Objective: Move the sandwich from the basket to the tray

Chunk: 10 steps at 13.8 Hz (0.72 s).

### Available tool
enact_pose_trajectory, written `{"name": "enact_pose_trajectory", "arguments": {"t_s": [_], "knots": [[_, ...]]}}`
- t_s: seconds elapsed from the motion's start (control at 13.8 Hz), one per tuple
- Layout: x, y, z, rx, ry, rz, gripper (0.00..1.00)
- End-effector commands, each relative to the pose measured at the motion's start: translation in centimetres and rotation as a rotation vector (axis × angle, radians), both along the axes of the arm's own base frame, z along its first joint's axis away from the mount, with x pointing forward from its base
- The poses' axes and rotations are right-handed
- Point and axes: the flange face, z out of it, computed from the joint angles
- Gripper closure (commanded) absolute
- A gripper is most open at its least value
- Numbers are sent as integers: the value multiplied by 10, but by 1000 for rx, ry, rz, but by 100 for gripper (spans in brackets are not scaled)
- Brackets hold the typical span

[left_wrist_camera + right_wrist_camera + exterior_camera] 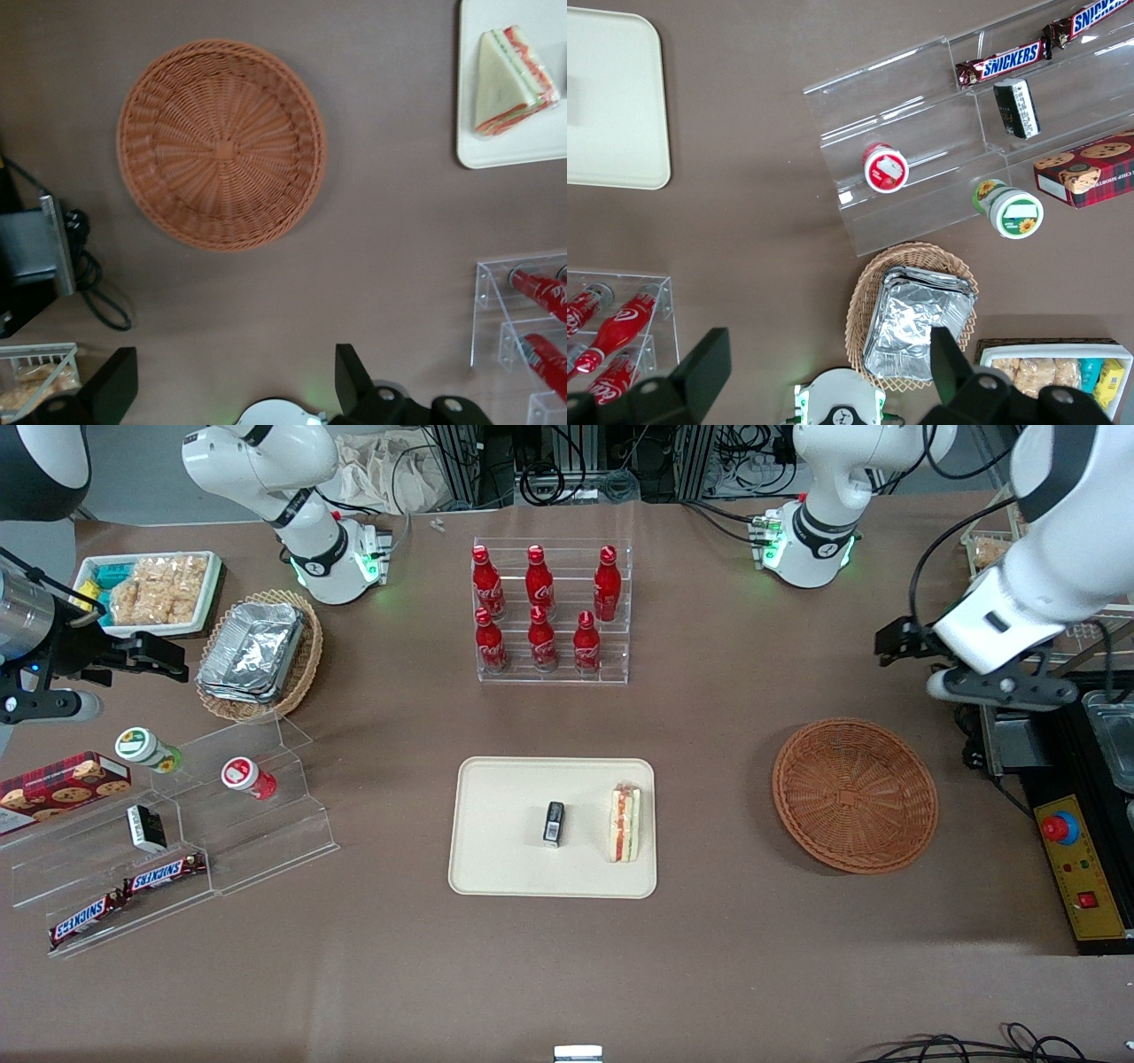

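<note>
The sandwich (625,823) (509,81), a wrapped white wedge with red and green filling, lies on the cream tray (505,868) (514,150), near the tray's edge that faces the basket. The round reddish-brown basket (855,794) (221,143) is empty and sits beside the tray, toward the working arm's end. My left gripper (893,644) (232,354) hangs above the table, farther from the front camera than the basket. It is open, with only bare table between its fingers.
A small black packet (554,823) lies mid-tray. A clear rack of red bottles (549,611) (532,310) stands farther back. Toward the parked arm's end are acrylic steps with snacks (177,824) and a tan basket of foil containers (257,655). A yellow control box (1076,859) sits beside the basket.
</note>
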Motion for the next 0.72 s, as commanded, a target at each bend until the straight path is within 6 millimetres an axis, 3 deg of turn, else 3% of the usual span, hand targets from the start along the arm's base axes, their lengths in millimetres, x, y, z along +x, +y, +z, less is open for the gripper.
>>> {"name": "enact_pose_trajectory", "arguments": {"t_s": [0.0,0.36,0.65], "knots": [[-28,5,6,-6,-7,-22,0],[-18,-15,35,1,-38,-3,0],[-1,-18,35,4,-44,64,0]]}}
